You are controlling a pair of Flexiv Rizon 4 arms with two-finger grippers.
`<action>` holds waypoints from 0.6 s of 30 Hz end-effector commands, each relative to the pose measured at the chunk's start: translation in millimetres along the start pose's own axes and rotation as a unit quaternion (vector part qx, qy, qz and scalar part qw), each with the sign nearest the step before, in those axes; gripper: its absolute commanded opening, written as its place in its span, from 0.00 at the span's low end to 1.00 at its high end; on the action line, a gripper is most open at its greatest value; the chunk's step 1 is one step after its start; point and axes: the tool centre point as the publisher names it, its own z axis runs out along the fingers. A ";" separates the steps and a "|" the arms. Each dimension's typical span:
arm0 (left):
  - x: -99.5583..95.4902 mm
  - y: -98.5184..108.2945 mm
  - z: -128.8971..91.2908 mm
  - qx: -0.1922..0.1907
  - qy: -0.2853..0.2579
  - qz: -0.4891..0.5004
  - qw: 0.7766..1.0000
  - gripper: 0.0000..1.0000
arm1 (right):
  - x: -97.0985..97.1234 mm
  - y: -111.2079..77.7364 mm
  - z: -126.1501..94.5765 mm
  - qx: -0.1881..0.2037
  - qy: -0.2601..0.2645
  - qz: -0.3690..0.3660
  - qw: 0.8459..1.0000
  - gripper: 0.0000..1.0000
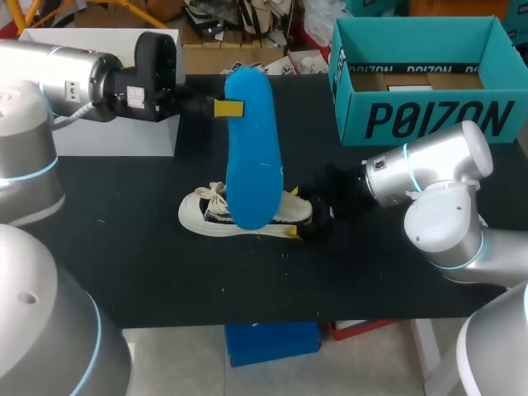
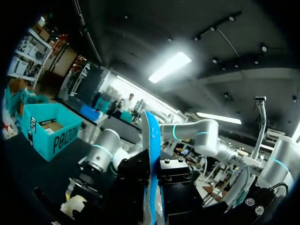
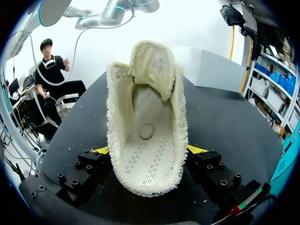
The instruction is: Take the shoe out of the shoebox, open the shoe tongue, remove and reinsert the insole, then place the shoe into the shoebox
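A blue insole [image 1: 254,157] hangs upright above the table, toe end down in front of the shoe. My left gripper [image 1: 228,108] is shut on its upper end; in the left wrist view the insole [image 2: 151,140] stands edge-on between the fingers of the left gripper [image 2: 152,169]. The cream low shoe [image 1: 198,216] lies on the black table, laces to the left. My right gripper [image 1: 302,219] is shut on its heel. In the right wrist view the shoe [image 3: 147,140] sits between the yellow tips of the right gripper [image 3: 149,150], its tongue folded forward and its inside bare.
The teal shoebox [image 1: 429,115] stands open at the back right, also seen as the shoebox [image 2: 47,129] from the left wrist. A white box [image 1: 99,132] stands at the back left, under my left arm. Bare black table [image 1: 165,280] lies in front of the shoe.
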 end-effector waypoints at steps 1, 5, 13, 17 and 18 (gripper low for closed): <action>4.2 1.7 -0.6 0.018 -0.001 0.009 1.000 0.00 | -0.1 -2.0 3.5 0.001 0.000 0.001 1.000 0.00; 4.9 0.4 -1.1 0.027 -0.005 0.015 1.000 0.00 | -0.1 -2.0 3.5 0.001 0.000 0.001 1.000 0.00; 4.8 0.3 -1.6 0.028 -0.005 0.015 0.999 0.00 | -0.1 -2.0 3.5 0.001 0.000 0.001 1.000 0.00; 4.8 0.3 -1.6 0.028 -0.005 0.015 0.999 0.00 | -2.1 5.6 -7.6 0.060 0.002 -0.002 0.998 1.00; 4.8 0.3 -1.6 0.028 -0.005 0.015 0.999 0.00 | -2.7 7.4 -11.7 0.083 0.002 0.000 0.997 1.00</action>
